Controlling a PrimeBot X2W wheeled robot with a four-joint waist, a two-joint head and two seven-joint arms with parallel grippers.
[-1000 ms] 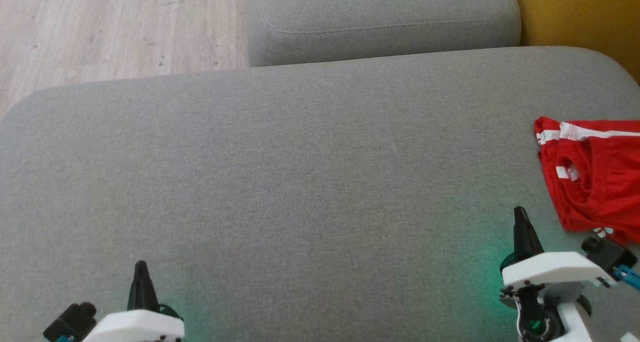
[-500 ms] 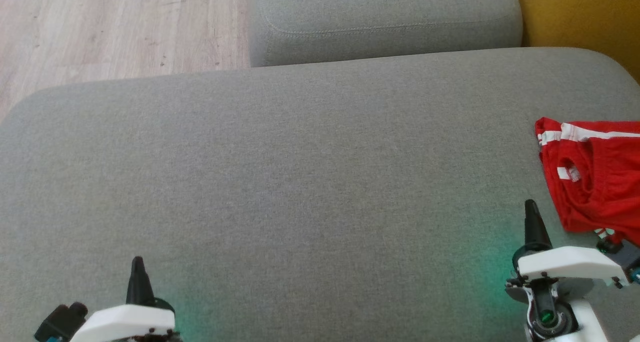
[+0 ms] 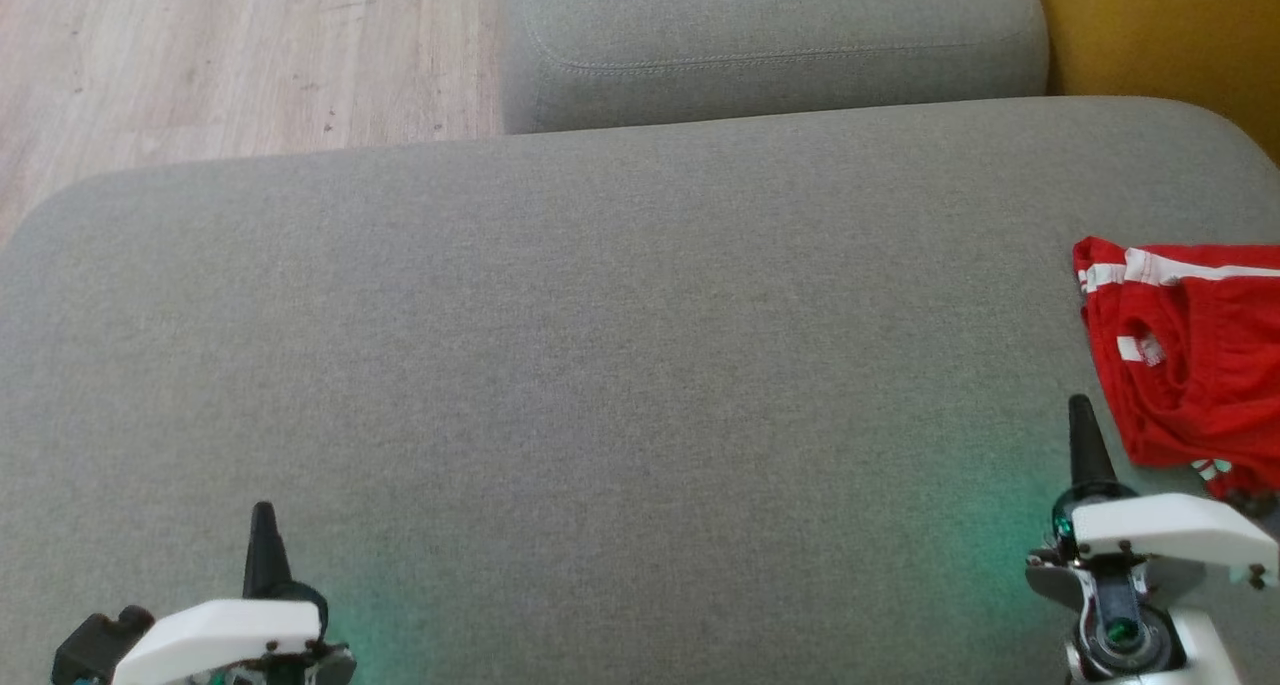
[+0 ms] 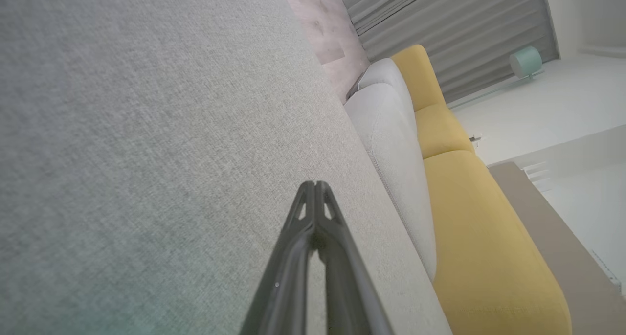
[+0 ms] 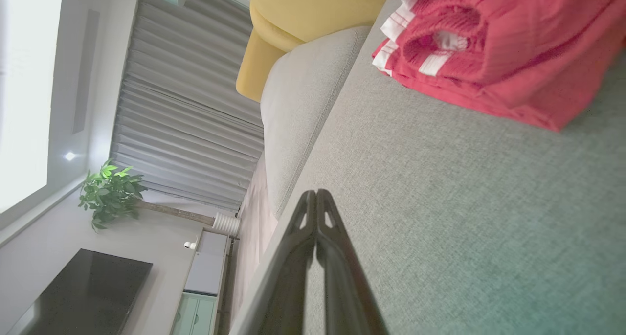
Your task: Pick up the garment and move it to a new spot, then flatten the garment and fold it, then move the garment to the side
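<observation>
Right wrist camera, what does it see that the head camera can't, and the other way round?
Right wrist view's extras: a potted plant, grey curtains and a dark screen. Head view's extra: the left gripper, shut, low on the left. Shared: the red garment lying on the grey cushion, with the shut right gripper beside it, not touching.

The right pincer (image 5: 317,193) had its two dark fingers pressed together, holding nothing, over the grey sofa seat (image 5: 440,203). The red garment (image 5: 499,41) with white stripes lay folded on that seat, well apart from the fingertips. Beyond were a yellow cushion (image 5: 303,7), grey curtains (image 5: 186,95) and a potted plant (image 5: 110,193).
</observation>
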